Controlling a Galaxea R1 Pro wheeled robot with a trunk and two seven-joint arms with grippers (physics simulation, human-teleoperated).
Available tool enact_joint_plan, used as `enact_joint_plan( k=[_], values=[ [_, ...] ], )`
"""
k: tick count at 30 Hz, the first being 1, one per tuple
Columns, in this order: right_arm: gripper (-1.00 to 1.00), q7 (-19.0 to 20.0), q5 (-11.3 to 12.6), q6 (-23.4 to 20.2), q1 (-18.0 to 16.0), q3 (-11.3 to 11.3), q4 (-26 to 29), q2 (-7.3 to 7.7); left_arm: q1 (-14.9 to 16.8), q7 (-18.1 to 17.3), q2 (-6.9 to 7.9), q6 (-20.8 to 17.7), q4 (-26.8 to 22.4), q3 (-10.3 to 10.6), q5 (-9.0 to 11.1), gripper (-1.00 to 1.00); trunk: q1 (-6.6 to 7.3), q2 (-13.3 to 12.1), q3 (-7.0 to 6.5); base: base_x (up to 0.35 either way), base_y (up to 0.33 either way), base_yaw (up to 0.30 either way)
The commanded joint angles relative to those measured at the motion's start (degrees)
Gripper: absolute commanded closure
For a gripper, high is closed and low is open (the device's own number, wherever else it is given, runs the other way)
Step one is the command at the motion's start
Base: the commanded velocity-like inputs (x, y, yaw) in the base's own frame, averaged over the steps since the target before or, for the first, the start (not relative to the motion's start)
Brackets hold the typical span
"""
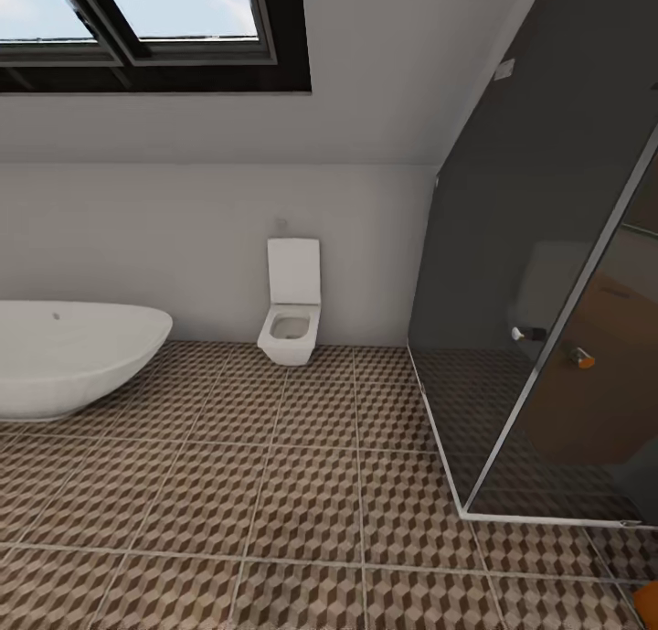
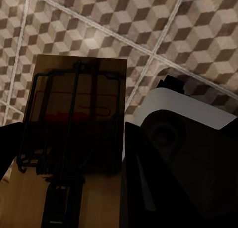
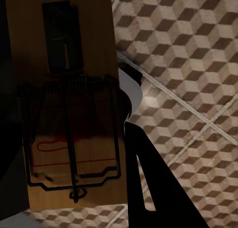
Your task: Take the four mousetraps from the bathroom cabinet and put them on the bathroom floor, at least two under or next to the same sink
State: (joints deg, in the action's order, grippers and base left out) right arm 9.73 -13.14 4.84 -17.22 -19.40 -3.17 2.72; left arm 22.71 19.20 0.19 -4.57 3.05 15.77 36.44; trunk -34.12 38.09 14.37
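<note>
Carrying step: I had a mousetrap [image 2: 74, 123] clamped in the left gripper [image 2: 74, 188] and another mousetrap [image 3: 69, 114] in the right, both above the bathroom floor [image 1: 302, 484]. Next: locate sink.

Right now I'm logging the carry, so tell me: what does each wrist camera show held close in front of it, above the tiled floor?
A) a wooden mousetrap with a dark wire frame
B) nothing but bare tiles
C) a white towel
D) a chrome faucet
A: the left wrist view shows a tan mousetrap with dark wire parts, and the right wrist view shows another mousetrap like it, each above the cube-patterned bathroom floor.
</note>
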Motion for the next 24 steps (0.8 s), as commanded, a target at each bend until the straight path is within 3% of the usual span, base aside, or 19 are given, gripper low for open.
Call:
enact_joint_plan(
  k=[1,24],
  values=[
    [1.0,0.06,-0.39,0.42,-0.1,0.1,-0.2,0.0,0.06,0.13,-0.01,-0.35,0.03,0.49,0.03,1.0,-0.01,0.07,0.17,0.0,0.0,0.0],
    [1.0,0.1,-0.39,0.43,-0.1,0.12,-0.17,0.0,0.06,0.13,-0.01,-0.35,0.03,0.49,0.04,1.0,-0.01,0.07,2.31,0.0,0.0,0.0]
  ],
)
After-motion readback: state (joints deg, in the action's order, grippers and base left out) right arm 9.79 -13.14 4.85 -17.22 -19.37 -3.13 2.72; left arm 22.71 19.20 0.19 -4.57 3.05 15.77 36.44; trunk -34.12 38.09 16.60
